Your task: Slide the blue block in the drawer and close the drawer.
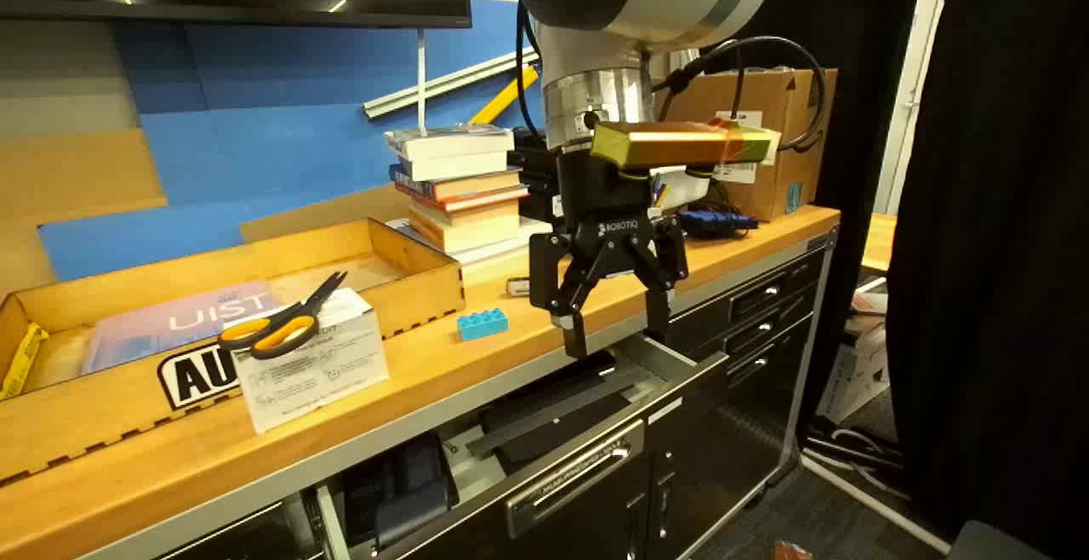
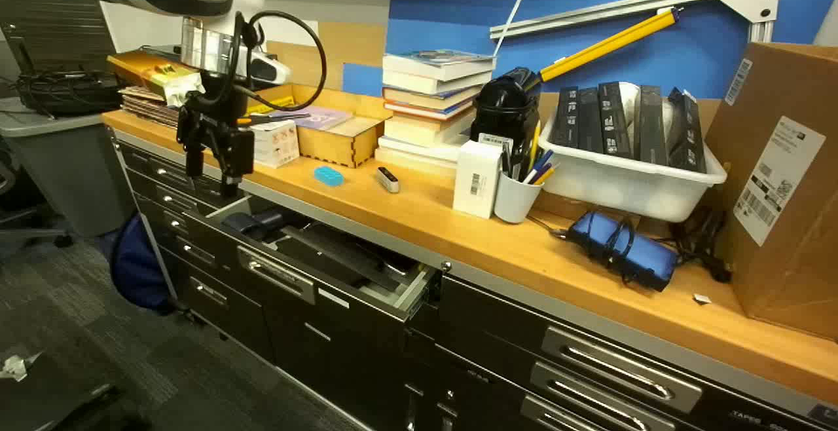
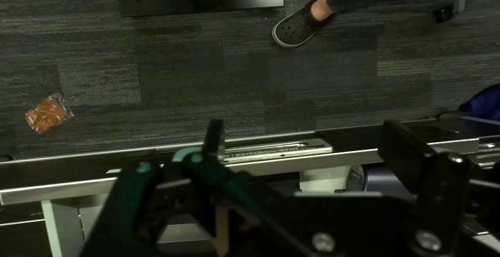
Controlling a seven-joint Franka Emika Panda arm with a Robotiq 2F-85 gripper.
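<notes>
The small light-blue block [image 1: 482, 324] lies on the wooden countertop near its front edge, and it also shows in an exterior view [image 2: 328, 176]. It is out of view in the wrist view. The dark drawer [image 1: 681, 386] is pulled open below the counter edge. Its front rim [image 2: 366, 303] and its bar handle [image 3: 277, 153] face outward. Dark items lie inside it. My gripper [image 1: 617, 334] points down over the open drawer, fingers apart, with nothing between them. In an exterior view the gripper [image 2: 211, 177] stands apart from the block. The drawer rim [image 3: 347, 160] shows beyond my fingers in the wrist view.
A wooden tray [image 1: 425, 288], a white box [image 1: 315, 373] with scissors on it, and a stack of books [image 1: 468, 194] stand on the counter. A small silver-black device [image 2: 387, 180] lies beside the block. A person's foot [image 3: 297, 26] is on the floor.
</notes>
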